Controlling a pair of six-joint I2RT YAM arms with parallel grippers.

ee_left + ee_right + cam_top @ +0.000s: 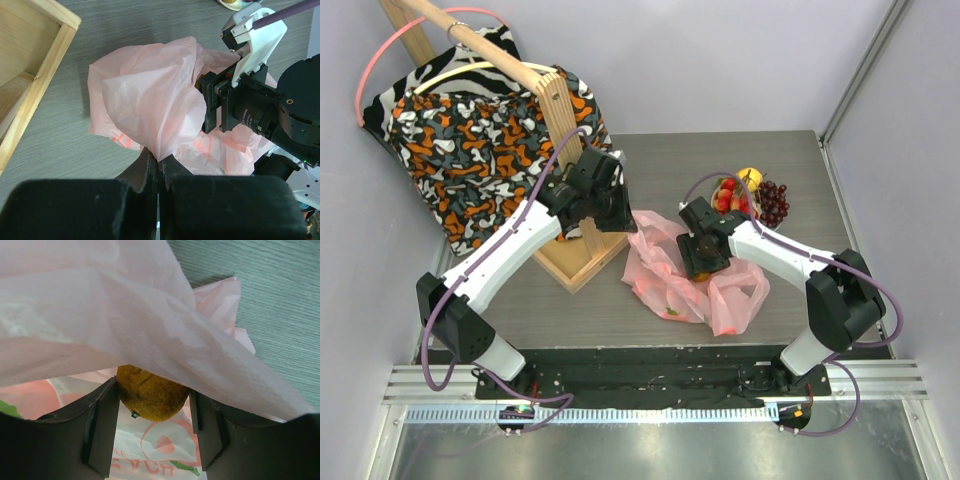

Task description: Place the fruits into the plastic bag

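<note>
The pink plastic bag [665, 275] lies crumpled in the middle of the table. My left gripper [159, 162] is shut on a fold of the bag [145, 90] and holds it lifted. My right gripper [152, 410] reaches under the raised bag film [125, 305], and an orange fruit [150, 392] sits gripped between its fingers over the printed bag floor. In the top view the right gripper [703, 262] is at the bag's mouth. Red fruits [728, 197], a yellow fruit [750, 177] and dark grapes [775, 203] rest on the plate [698, 188] behind it.
A wooden stand [582, 250] sits left of the bag, with the orange-black patterned cloth [480, 140] hanging behind it. Its frame shows at the left wrist view's upper left [35, 75]. The right arm's wrist [260, 105] is close to the left gripper.
</note>
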